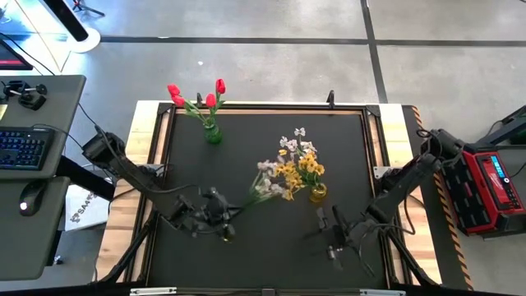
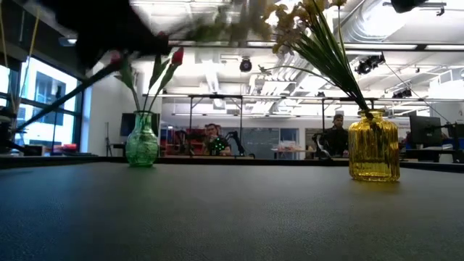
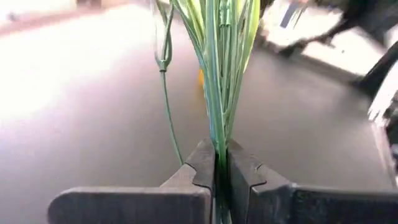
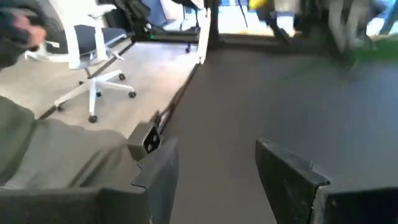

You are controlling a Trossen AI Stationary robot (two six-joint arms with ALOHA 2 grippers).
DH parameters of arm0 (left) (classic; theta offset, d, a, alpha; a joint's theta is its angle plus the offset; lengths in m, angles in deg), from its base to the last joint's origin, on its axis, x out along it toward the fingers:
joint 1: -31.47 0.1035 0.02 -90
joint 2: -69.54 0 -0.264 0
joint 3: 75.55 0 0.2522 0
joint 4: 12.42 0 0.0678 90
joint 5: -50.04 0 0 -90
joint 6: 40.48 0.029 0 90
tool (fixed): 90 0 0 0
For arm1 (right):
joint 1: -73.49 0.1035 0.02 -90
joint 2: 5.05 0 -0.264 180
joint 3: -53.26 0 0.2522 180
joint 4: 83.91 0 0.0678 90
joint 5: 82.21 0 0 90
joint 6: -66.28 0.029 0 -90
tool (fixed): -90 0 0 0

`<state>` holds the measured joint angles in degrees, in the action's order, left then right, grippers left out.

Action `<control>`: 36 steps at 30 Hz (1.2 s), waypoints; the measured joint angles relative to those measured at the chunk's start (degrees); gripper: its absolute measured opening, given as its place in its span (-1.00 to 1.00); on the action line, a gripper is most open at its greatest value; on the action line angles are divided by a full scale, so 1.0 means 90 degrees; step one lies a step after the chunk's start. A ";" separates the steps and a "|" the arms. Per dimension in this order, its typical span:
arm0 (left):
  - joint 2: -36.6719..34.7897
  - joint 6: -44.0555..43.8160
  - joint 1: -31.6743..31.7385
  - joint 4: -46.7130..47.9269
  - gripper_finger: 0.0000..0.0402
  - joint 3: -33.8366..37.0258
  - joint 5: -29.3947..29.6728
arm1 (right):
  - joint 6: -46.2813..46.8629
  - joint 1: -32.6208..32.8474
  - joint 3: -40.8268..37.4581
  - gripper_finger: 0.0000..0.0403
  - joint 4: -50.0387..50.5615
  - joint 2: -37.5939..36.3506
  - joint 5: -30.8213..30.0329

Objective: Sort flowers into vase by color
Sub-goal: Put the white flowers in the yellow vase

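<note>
The left gripper (image 3: 219,180) has its fingers pressed together on a bundle of thin green stems (image 3: 219,93), which run forward out of the jaws and fan out ahead of it. From above, this gripper (image 1: 220,215) sits low on the black table (image 1: 246,271), and the bunch of small white-pinkish blossoms (image 1: 265,177) it holds reaches away from its fingertips toward the yellow vase (image 1: 318,194). That vase stands just beyond the blossom heads and already carries the yellow flowers (image 1: 306,168) with some pale ones (image 1: 292,141) above them.

Farther off, well past the left gripper, the green vase (image 1: 213,133) holds the red tulips (image 1: 197,94), so the reds look sorted.

As I judge it, the task is nearly done: no stems lie loose on the table, and only the held bunch is left to place.

The right gripper (image 4: 214,180) waits off to the side with its fingers spread wide and nothing between them.
</note>
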<state>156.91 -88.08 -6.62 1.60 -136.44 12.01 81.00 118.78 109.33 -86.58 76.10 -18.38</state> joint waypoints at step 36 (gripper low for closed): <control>0.1404 0.6528 0.0342 -0.7112 -0.98 -0.0030 -0.3588 | -0.2026 -0.1255 0.0002 -0.01 -0.3778 0.0752 0.1205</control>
<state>169.54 -29.33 -3.54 -62.40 -136.71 -20.28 62.77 107.49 109.35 -120.58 82.87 -7.53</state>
